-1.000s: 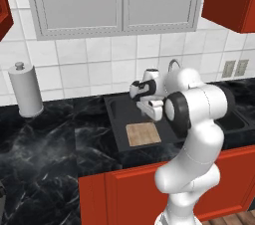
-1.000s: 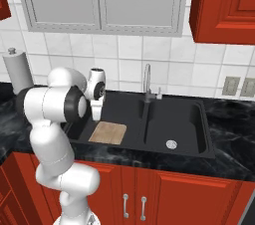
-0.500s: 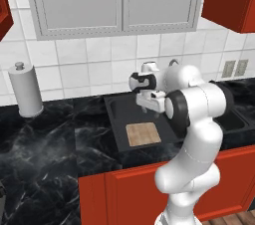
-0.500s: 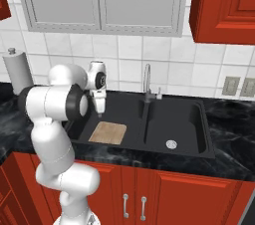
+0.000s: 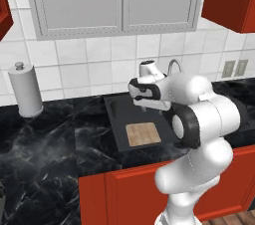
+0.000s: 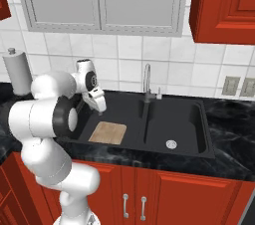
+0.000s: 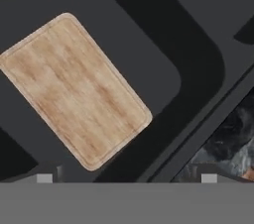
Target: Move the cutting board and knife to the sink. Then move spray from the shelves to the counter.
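Rising off the cutting board, the gripper has pulled clear with fingers spread wide and empty. That board lies flat on the floor of the sink, in its left basin, at about 7 o'clock from the faucet. It is pale wood with rounded corners and grain along its length. One risk: the knife isn't visible, so the base may have to drive off to hunt for it across the counter.

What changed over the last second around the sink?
The tool rose slightly above the sink, jaws open and holding nothing. The cutting board lies flat in the left basin, unmoved. The faucet and paper towel roll are unchanged.
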Tool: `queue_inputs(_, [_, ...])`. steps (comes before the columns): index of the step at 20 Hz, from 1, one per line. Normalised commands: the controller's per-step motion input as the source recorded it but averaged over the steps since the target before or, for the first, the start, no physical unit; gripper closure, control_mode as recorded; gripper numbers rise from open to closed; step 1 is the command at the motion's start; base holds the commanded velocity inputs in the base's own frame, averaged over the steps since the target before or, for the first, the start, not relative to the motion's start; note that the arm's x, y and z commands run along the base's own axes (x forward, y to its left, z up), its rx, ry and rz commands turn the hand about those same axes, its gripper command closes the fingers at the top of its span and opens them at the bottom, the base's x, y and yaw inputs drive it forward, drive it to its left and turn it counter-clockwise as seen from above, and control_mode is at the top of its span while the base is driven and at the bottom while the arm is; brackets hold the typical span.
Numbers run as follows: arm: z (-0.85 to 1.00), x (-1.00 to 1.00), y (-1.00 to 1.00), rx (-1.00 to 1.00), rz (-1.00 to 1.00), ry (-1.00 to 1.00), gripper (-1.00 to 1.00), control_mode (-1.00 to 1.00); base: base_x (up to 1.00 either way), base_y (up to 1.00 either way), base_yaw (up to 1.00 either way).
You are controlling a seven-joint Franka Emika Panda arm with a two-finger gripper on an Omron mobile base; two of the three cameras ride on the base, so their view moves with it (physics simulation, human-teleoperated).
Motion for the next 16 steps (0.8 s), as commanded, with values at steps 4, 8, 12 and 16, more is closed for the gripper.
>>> queue_inputs(4, [0.29, -0.42, -0.09, 0.02, 0.24, -0.03, -1.00, -1.00, 0.00, 0.00, 0.00])
queue_inputs(8, [0.36, -0.33, -0.05, 0.04, 0.18, 0.13, -1.00, -1.00, 0.00, 0.00, 0.00])
queue_inputs(12, [0.39, -0.34, -0.01, 0.00, 0.29, 0.21, -1.00, -1.00, 0.00, 0.00, 0.00])
queue_inputs(16, [0.28, -0.42, -0.06, 0.00, 0.28, 0.03, -1.00, -1.00, 0.00, 0.00, 0.00])
